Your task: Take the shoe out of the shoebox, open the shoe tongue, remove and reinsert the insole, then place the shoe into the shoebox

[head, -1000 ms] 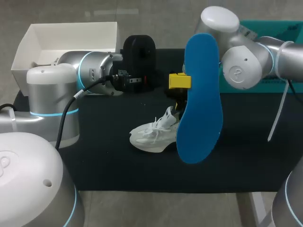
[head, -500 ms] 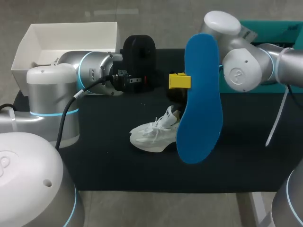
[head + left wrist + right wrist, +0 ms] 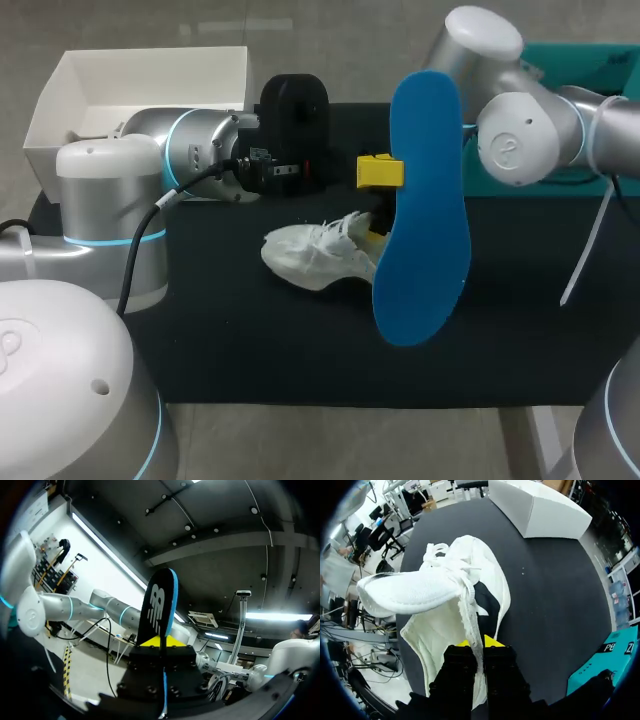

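My left gripper [image 3: 380, 172] holds the blue insole [image 3: 420, 215] upright above the table and is shut on its edge. In the left wrist view the insole [image 3: 157, 602] stands edge-on between the fingers of this gripper [image 3: 161, 642], showing its black underside. The white shoe [image 3: 315, 255] lies on the black mat, toe to the left. My right gripper [image 3: 374, 234] is mostly hidden behind the insole, at the shoe's heel end. In the right wrist view that gripper [image 3: 475, 644] is shut on the rim of the shoe [image 3: 445, 595], whose tongue is folded open.
The open white shoebox [image 3: 150, 75] stands at the back left corner, also seen as the shoebox [image 3: 540, 505] beyond the shoe. A teal box [image 3: 610, 60] lies at the back right. The black mat [image 3: 250, 340] is bare in front of the shoe.
The right gripper has shut on the shoe's rim. The shoe has slid toward the back, its toe swinging back. The left arm and the insole have kept still.
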`<action>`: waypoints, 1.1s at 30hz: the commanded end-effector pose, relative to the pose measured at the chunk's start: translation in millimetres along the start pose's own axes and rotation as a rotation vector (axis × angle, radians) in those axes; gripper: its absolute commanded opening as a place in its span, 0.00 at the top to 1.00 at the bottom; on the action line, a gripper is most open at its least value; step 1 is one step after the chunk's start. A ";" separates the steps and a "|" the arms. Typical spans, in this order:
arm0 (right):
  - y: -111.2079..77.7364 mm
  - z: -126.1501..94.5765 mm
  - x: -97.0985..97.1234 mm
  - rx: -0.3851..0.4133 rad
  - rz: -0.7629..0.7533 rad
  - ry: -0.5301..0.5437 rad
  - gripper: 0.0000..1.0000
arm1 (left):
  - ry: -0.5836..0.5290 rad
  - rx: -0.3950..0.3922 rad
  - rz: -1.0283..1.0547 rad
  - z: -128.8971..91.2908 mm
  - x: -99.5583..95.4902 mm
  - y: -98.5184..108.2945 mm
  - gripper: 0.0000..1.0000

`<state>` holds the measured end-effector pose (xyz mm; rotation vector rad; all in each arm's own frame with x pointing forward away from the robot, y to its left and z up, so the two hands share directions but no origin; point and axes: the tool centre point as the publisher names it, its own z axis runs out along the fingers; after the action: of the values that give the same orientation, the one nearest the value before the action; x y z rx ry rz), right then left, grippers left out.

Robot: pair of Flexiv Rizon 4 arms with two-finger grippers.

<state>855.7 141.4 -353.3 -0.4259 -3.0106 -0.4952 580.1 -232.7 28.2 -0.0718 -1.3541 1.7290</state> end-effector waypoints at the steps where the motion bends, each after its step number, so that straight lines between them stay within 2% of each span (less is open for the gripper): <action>1: -9.2 -21.1 4.1 -0.117 0.376 -0.027 1.00 | 0.003 0.002 0.000 0.5 -1.4 0.5 1.00; 9: -6.2 -24.0 3.8 -0.219 0.784 0.003 1.00 | 0.003 0.002 0.000 0.5 -1.4 0.5 1.00; 12: 0.9 -21.4 3.4 -0.275 0.887 0.000 1.00 | 0.003 0.002 0.000 0.5 -1.4 0.5 1.00; 15: 15.2 -19.0 5.4 -0.293 0.972 -0.023 1.00 | 0.003 0.002 0.000 0.5 -1.4 0.5 1.00; 20: 30.6 -10.5 7.0 -0.311 1.073 -0.036 1.00 | 0.003 0.002 0.000 0.5 -1.4 0.5 1.00; 28: 33.5 -4.5 7.5 -0.322 1.129 -0.057 1.00 | 0.003 0.002 0.000 0.5 -1.4 0.5 1.00; 33: 28.9 -0.2 10.8 -0.321 1.163 -0.060 1.00 | 0.003 0.002 0.000 0.5 -1.4 0.5 1.00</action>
<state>861.1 169.4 -341.9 -1.8597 -2.2186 -0.7561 580.1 -232.7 28.2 -0.0717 -1.3541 1.7290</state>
